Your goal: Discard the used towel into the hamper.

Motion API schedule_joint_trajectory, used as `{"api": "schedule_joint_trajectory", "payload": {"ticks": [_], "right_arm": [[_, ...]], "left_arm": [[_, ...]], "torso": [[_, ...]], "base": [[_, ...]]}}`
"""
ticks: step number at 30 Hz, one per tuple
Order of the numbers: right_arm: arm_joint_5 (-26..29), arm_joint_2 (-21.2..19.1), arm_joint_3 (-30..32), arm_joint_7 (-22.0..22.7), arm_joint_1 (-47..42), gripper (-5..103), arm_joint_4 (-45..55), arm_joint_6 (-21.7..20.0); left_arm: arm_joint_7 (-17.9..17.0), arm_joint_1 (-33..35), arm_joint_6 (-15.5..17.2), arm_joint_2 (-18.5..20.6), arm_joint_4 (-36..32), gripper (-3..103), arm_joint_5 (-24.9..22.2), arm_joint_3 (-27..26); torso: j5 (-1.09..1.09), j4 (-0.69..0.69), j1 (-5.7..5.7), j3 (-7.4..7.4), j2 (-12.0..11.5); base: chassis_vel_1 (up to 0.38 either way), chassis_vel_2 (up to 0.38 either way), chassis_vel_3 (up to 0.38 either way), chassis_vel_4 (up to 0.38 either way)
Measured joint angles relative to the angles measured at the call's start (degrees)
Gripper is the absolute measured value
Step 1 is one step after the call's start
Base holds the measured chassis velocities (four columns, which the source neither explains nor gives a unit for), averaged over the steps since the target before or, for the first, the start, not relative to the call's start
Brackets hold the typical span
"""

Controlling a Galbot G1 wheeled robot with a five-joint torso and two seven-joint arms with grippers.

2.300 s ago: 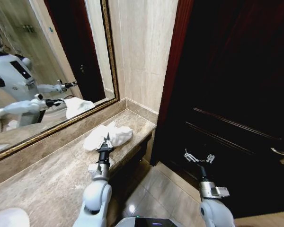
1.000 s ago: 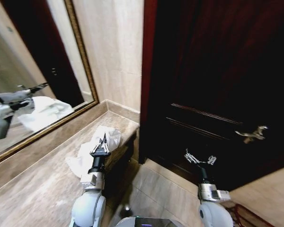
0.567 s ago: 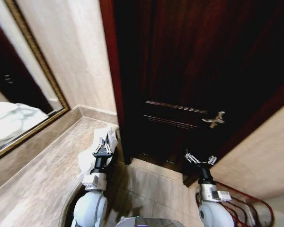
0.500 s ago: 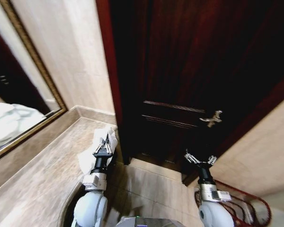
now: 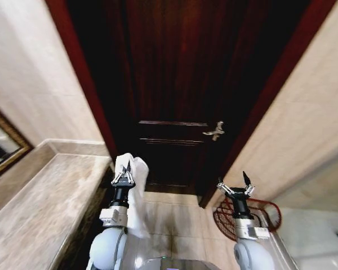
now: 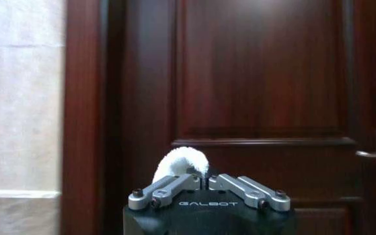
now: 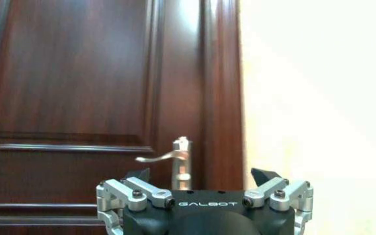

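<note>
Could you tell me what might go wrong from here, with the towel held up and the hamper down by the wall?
The towel hangs long and loose from the shut left tool; it could brush the counter edge and drag. The hamper sits low on the floor behind the open right tool, on the other side from the towel, so the right arm may get in the way. Its rim looks narrow, so a drooping towel could catch on it and hang outside.
</note>
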Motion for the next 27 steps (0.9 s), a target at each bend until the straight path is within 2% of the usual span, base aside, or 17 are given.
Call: {"api": "schedule_joint_trajectory", "payload": {"ticks": [27], "right_arm": [[0.1,0.0,0.6,0.0,0.0,100,-0.3,0.3]], "left_arm": [[-0.2,-0.8,-0.4,0.0,1.6,2,-0.1,0.0]], "torso": [[0.01,0.0,0.0,0.0,0.0]], "base": [[-0.126,-0.126,-0.123,-0.123]]}}
